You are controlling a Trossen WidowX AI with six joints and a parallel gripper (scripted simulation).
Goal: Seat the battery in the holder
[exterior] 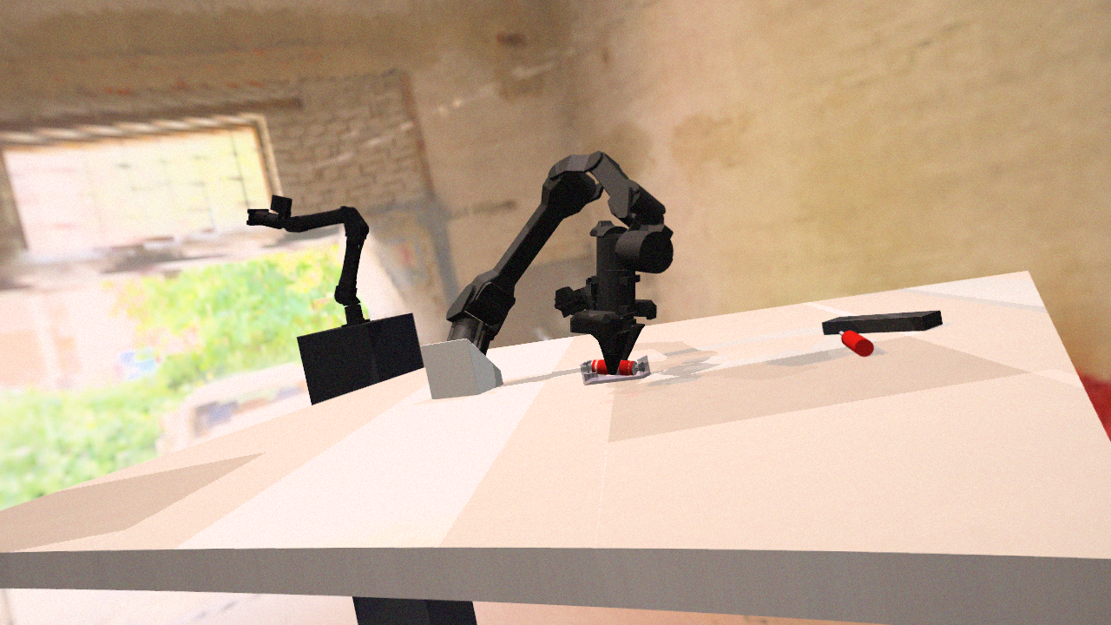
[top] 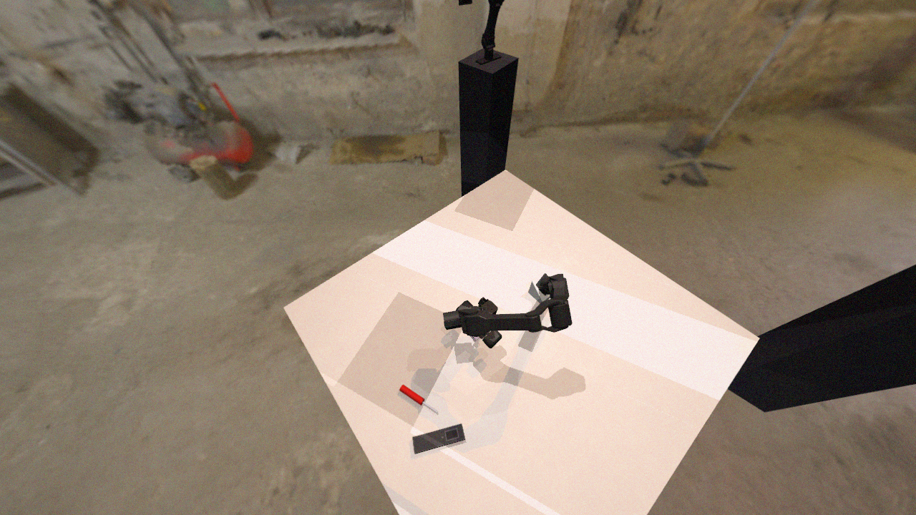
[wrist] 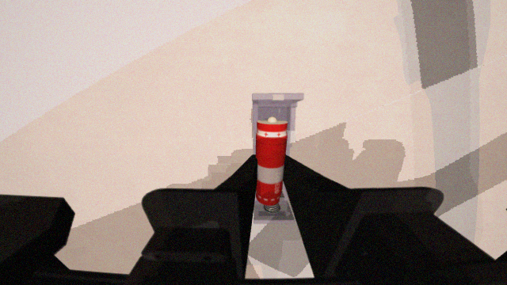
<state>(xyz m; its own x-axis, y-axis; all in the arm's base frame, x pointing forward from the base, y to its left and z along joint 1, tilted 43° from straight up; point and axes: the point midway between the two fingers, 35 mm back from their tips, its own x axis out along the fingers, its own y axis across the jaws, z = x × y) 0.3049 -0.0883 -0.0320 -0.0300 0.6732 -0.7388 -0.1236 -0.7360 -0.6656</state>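
2 red bands and a white one wrap the battery (wrist: 271, 162), clamped in the tool (wrist: 270, 186), flat end touching the holder (wrist: 277, 104) spring (wrist: 272, 207).

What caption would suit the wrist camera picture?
Gripper clamps a red-and-white battery lined up in its grey holder, flat end at the spring.
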